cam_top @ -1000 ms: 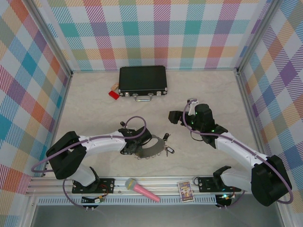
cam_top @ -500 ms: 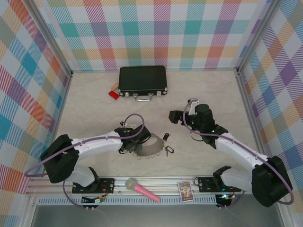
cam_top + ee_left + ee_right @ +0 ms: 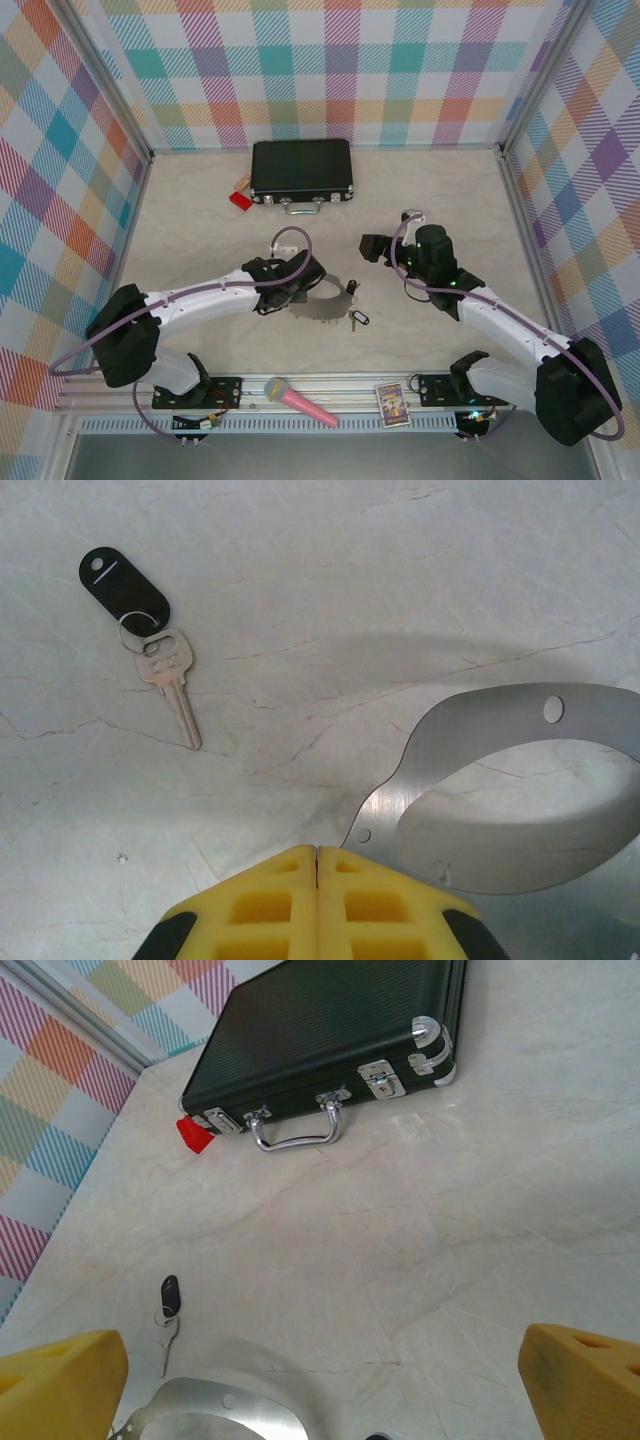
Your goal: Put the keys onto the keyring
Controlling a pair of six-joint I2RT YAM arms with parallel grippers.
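The keyring is a flat grey metal hoop, raised off the table with its shadow beneath. Its near end runs under my left gripper, whose yellow fingers are pressed shut on it. From above, the left gripper sits at the keyring's left side. One key with a black tag lies flat to the upper left of the hoop. Two keys show from above, one by the hoop's right rim and one nearer me. My right gripper hovers open further right; below it lie a key and the hoop.
A shut black case lies at the back, with a red block at its left corner. A pink microphone and a small card box rest on the near rail. Checked walls enclose the table on three sides.
My left gripper has moved away from the near edge and slightly right, taking the keyring with it and tipping it up off the table. The right arm has barely shifted.
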